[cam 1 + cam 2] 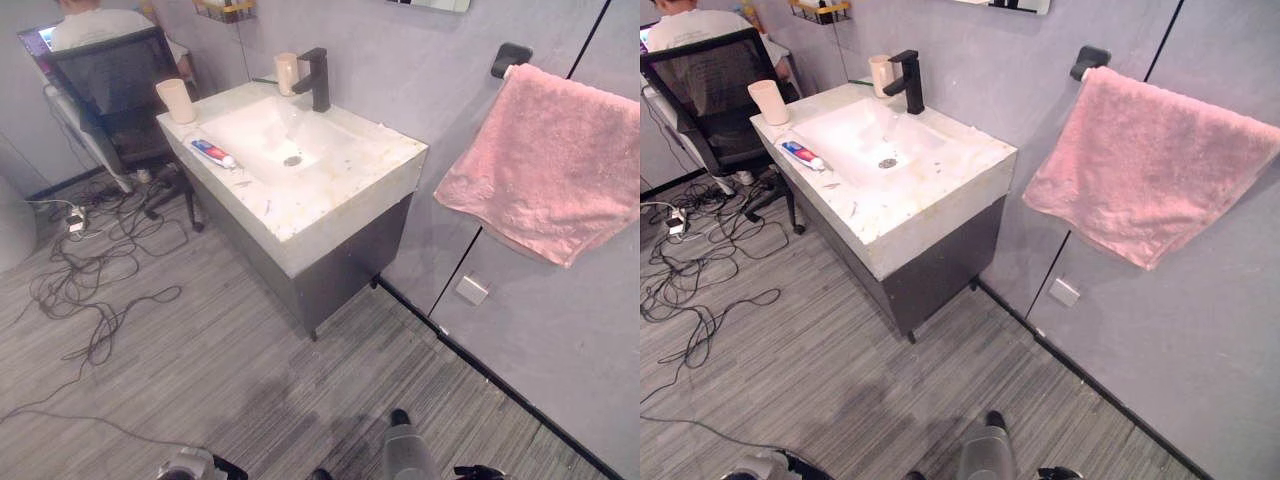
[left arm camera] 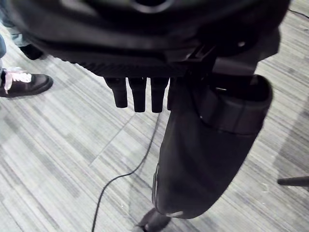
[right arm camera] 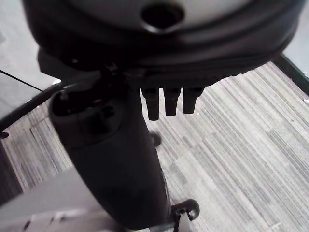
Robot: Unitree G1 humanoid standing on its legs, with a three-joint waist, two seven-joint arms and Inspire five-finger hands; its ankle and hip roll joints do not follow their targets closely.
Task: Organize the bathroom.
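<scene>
both hands hang straight-fingered and empty, left hand and right hand over floor, so nothing's begun. toothpaste lies loose along the sink's front-left edge; cup at its left corner.

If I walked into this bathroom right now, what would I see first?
Probably the big pink towel, hanging crooked from a hook on the grey wall at the right. Next, the white sink counter with its black tap, where a toothpaste tube lies beside the basin and two beige cups stand near the back. You might also notice a person on a black office chair behind the sink, above tangled cables on the floor.
</scene>
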